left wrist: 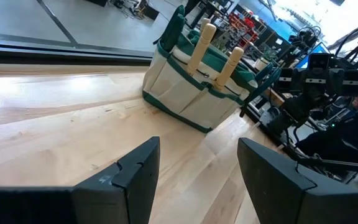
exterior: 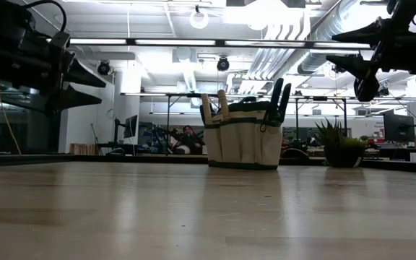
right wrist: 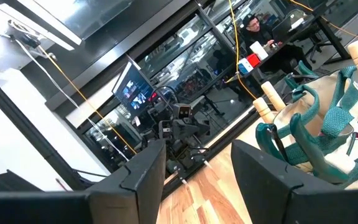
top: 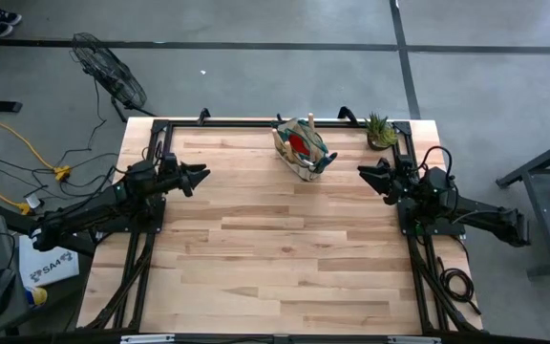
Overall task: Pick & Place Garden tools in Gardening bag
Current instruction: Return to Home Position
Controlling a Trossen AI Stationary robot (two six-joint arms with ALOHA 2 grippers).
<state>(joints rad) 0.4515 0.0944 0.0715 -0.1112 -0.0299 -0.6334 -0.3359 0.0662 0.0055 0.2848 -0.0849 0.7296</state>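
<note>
Gardening bag (top: 304, 148) stands upright on the table (top: 285, 268), close to the far edge and a little right of centre. Three wooden handles (left wrist: 202, 40) stick up out of it, green pruner handles (exterior: 280, 94) rise at its right side, and the red cloth (top: 297, 143) shows inside from above.

Potted plant (top: 381, 131) sits at the far right corner, near the bag but apart from it. A black frame rail (top: 246, 121) runs along the far edge just behind both.

Left gripper (top: 199, 176) hangs above the left part of the table, pointing inward, fingers spread with nothing between them. Right gripper (top: 366, 173) mirrors it on the right side, fingers likewise apart and holding nothing. It is nearer the plant than the bag. Both are well off the wood in the low view.

Bare planks run between the two grippers and on to the near edge.

Off the table there is a fan (top: 113, 72) on the floor at far left and a person (right wrist: 253, 28) seated at a desk in the room beyond.
</note>
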